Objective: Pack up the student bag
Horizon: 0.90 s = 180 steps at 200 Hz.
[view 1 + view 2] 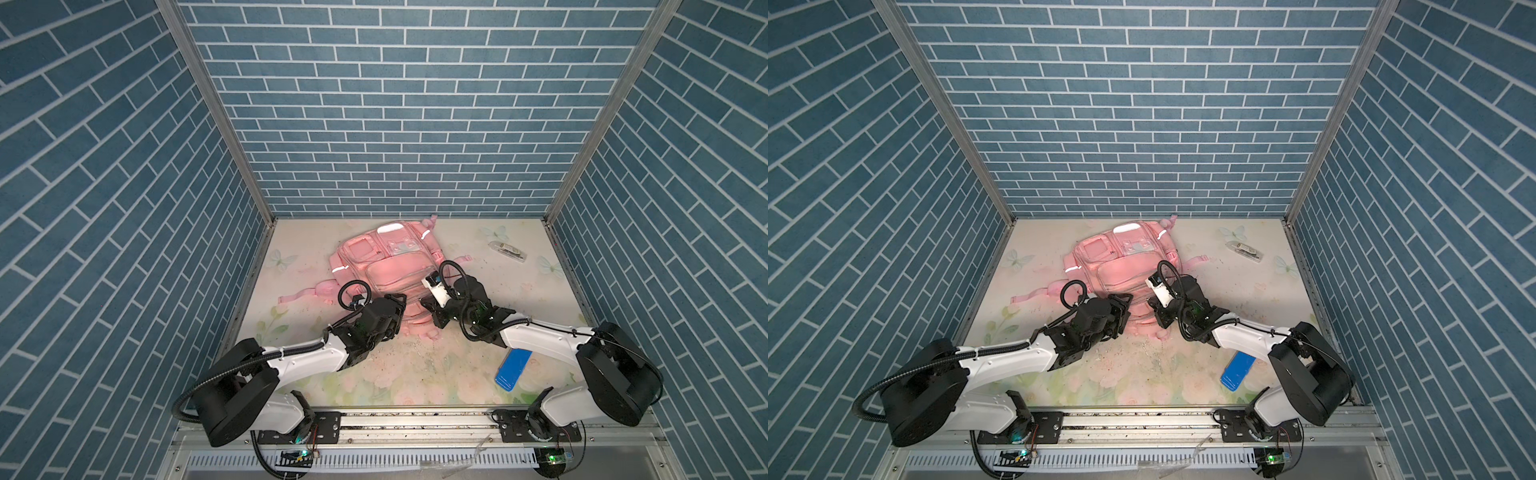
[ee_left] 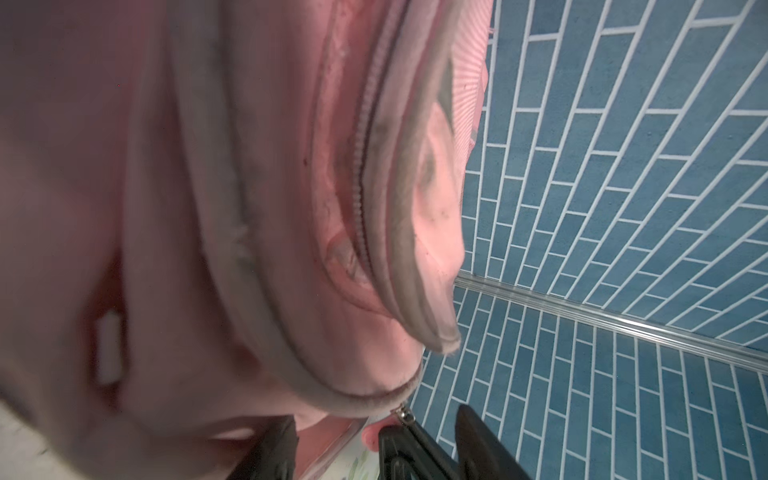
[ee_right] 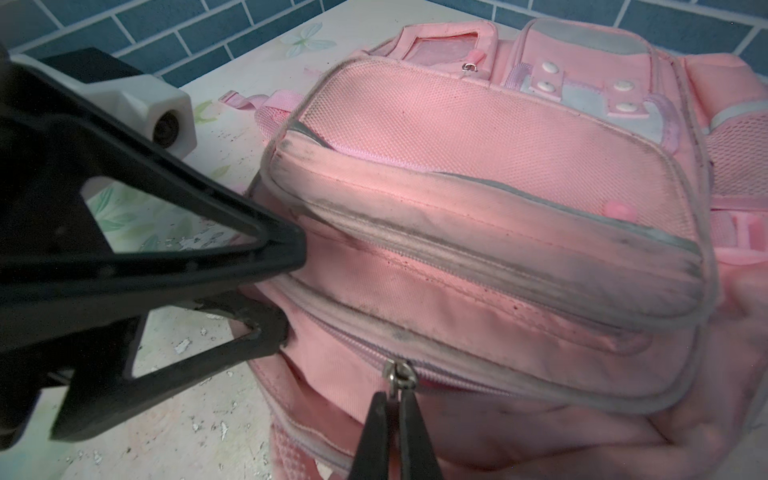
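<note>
You are pinching the zipper pull [image 3: 400, 376] in the clamped right gripper [image 3: 395, 397], the left gripper [image 3: 291, 289], jaws apart, bracing the bag [image 1: 386, 266] lying mid-table, so be pulling straight along the zipper.

blue brick-pattern walls [image 1: 407, 104] with aluminium corner posts [image 1: 218, 112] enclose a pale floral tabletop [image 1: 415, 374].
</note>
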{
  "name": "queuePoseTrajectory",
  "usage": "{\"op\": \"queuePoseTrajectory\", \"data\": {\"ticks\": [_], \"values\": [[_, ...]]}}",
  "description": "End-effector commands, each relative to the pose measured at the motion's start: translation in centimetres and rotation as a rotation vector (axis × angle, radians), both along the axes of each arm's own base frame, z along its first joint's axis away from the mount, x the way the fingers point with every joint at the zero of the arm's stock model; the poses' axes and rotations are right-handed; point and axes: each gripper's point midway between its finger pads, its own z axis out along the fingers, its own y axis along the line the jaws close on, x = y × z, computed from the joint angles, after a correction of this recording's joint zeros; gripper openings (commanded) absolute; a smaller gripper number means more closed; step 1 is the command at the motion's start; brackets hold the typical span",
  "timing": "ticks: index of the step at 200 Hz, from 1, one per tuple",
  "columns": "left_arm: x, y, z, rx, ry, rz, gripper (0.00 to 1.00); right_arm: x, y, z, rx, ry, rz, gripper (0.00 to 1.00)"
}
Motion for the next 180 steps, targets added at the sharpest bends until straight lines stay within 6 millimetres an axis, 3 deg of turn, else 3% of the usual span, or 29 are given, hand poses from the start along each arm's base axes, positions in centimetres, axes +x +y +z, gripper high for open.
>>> {"op": "queuePoseTrajectory", "data": {"ticks": [1,22,36,56,108,180], "values": [[1.3,0.3,0.3,0.022,-0.001,0.076,0.60,-0.9,0.6,0.8,-0.002,-0.050,0.053,0.00],[1.6,0.6,-0.5,0.044,0.001,0.081,0.45,-0.6,0.7,0.6,-0.016,-0.044,0.041,0.00],[1.5,1.0,-1.0,0.043,0.007,0.069,0.19,-0.3,0.6,0.4,-0.023,-0.041,0.026,0.00],[1.2,1.8,-1.4,0.037,0.014,0.059,0.00,-0.1,0.3,0.5,-0.032,-0.052,0.008,0.00],[0.6,3.7,-0.2,0.028,-0.011,-0.072,0.00,1.3,-2.4,0.2,-0.073,-0.103,-0.089,0.00],[-0.8,5.9,4.4,0.058,-0.105,-0.293,0.00,5.8,-8.3,-0.2,-0.065,-0.102,-0.236,0.00]]}}
